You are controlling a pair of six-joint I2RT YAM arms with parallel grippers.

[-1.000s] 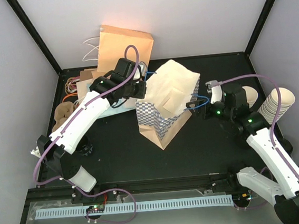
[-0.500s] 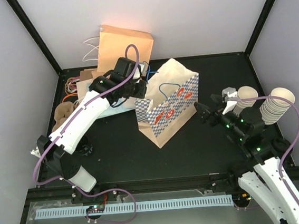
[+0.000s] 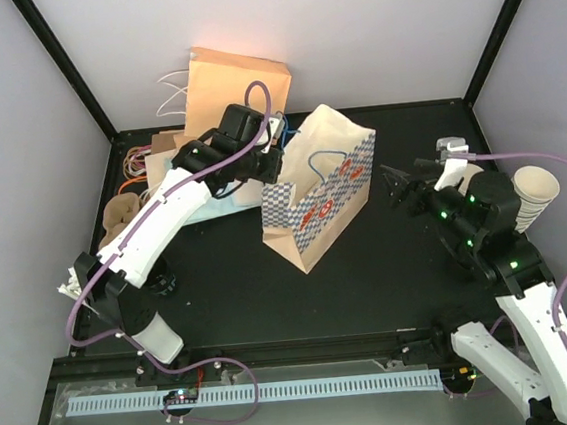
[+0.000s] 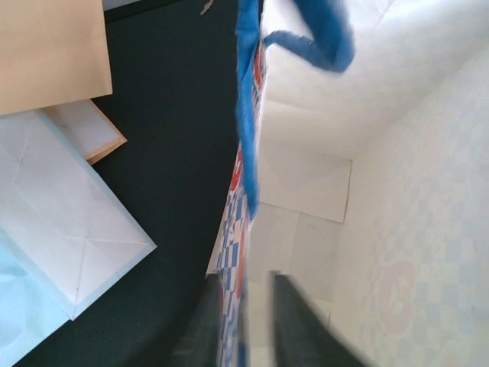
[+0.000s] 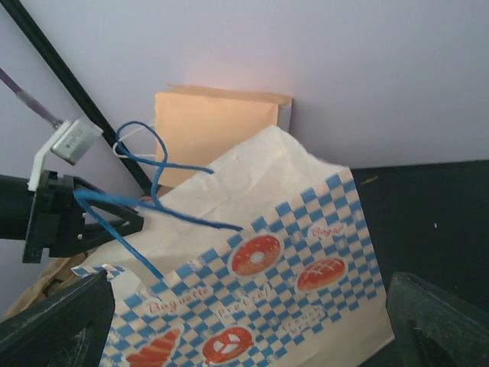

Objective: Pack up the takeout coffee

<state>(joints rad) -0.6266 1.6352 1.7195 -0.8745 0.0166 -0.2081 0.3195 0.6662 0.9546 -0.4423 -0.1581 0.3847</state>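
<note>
The blue-checked paper bag [image 3: 323, 204] stands open mid-table, mouth toward the back left. My left gripper [image 3: 277, 163] is at its rim. In the left wrist view that gripper [image 4: 244, 321] is slightly open around the bag's checked wall [image 4: 238, 229], one finger outside and one inside, with a blue handle [image 4: 321, 38] above. My right gripper [image 3: 400, 186] hangs open to the right of the bag, apart from it. In its wrist view the gripper [image 5: 248, 306] has wide-spread fingers [image 5: 53, 321] with the bag [image 5: 290, 290] ahead. The takeout coffee [image 3: 463, 169] shows partly behind the right wrist.
A stack of cream cups [image 3: 528, 194] leans at the far right. A brown paper bag [image 3: 236, 86] stands against the back wall. Flat white and pale blue bags [image 3: 185, 182] lie under the left arm, with brown items [image 3: 118, 216] and cords [image 3: 137, 156] at the left.
My right gripper has backed away to the right from the bag's edge and opened wide. The bag now stands more upright with its mouth open. The left jaws stand slightly open around its rim.
</note>
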